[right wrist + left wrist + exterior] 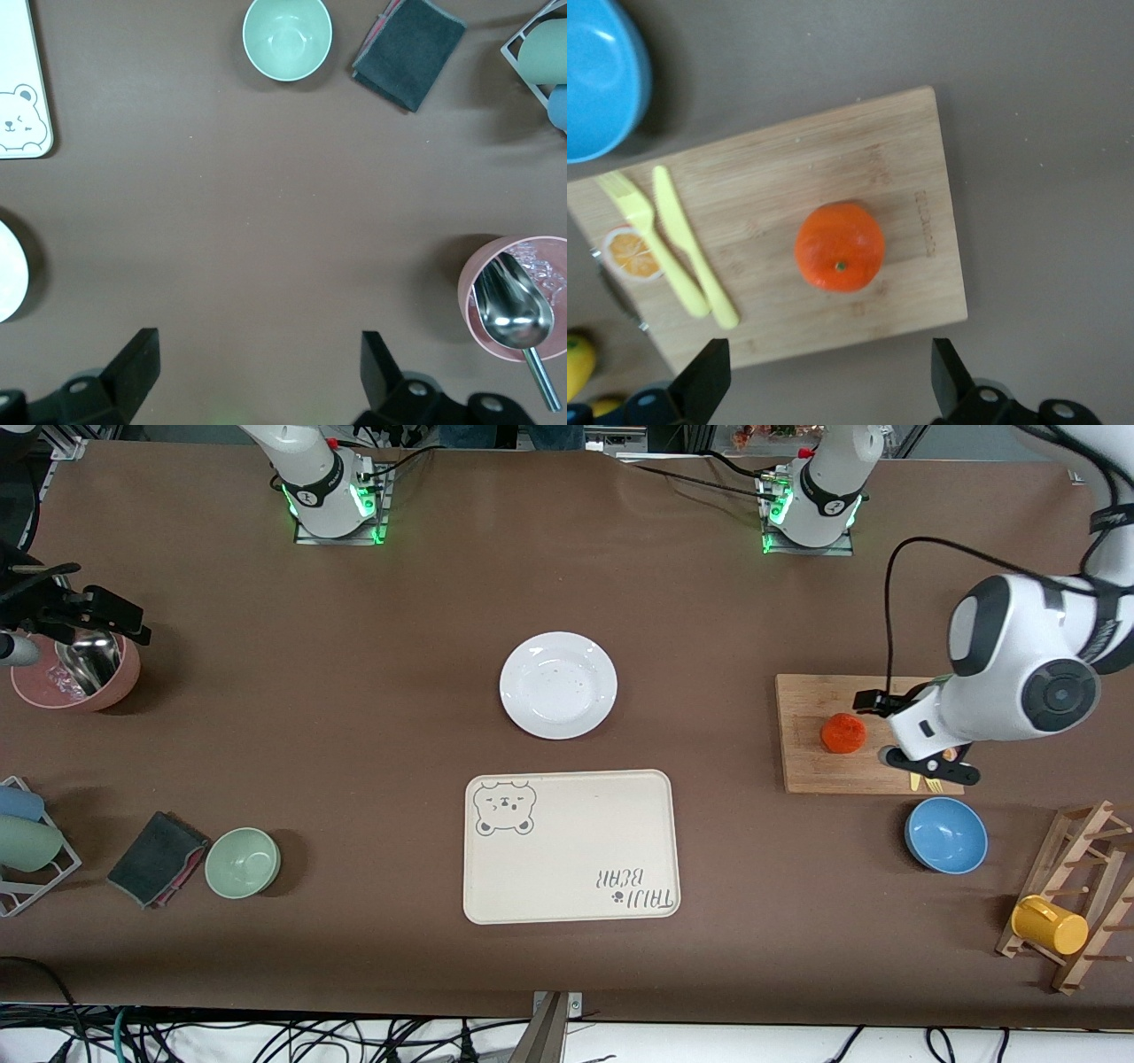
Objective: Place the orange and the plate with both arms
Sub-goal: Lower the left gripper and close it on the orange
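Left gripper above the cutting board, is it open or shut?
Open: the left gripper hangs over the wooden cutting board, jaws spread wide, holding nothing.

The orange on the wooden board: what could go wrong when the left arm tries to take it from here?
1. The orange is round and lies loose on the cutting board, so it may roll if one finger of the open left tool touches it first.
2. The yellow knife and fork lie beside it and could be pushed.
3. The right tool, open near the pink bowl, waits well away from the plate.
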Controlling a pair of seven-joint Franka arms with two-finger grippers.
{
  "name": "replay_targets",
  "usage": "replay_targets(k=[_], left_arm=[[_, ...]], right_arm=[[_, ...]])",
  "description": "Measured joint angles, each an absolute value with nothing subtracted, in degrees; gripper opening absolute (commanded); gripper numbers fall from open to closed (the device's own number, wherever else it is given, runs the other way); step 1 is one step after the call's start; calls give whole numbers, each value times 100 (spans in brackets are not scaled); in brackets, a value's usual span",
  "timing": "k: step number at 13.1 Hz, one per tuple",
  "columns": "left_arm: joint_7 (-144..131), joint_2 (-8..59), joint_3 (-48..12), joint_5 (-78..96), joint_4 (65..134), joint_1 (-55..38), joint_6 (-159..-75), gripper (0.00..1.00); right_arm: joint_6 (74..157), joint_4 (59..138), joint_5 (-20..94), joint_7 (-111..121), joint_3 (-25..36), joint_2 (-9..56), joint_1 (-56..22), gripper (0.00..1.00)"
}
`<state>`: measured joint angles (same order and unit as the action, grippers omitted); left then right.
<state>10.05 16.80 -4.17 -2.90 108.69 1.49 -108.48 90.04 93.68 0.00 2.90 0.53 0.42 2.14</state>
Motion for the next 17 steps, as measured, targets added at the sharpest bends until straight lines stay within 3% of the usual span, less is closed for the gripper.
replay_targets(k=[5,14,15,17], left_arm=[[1029,2154,-403,-206,11339,184,-11855,100],[1063,2663,-407,99,11335,442,-12087,100],[1063,2689,-409,102,11335,440,-12088,97],[1062,2718,-410,102,11335,436,-12088,78]], right_arm=[[9001,9369,0,290,52,41,214,100],[9000,9369,0,290,52,41,214,100],[9000,9369,0,290,52,41,214,100],[9000,9369,0,290,52,41,214,100]])
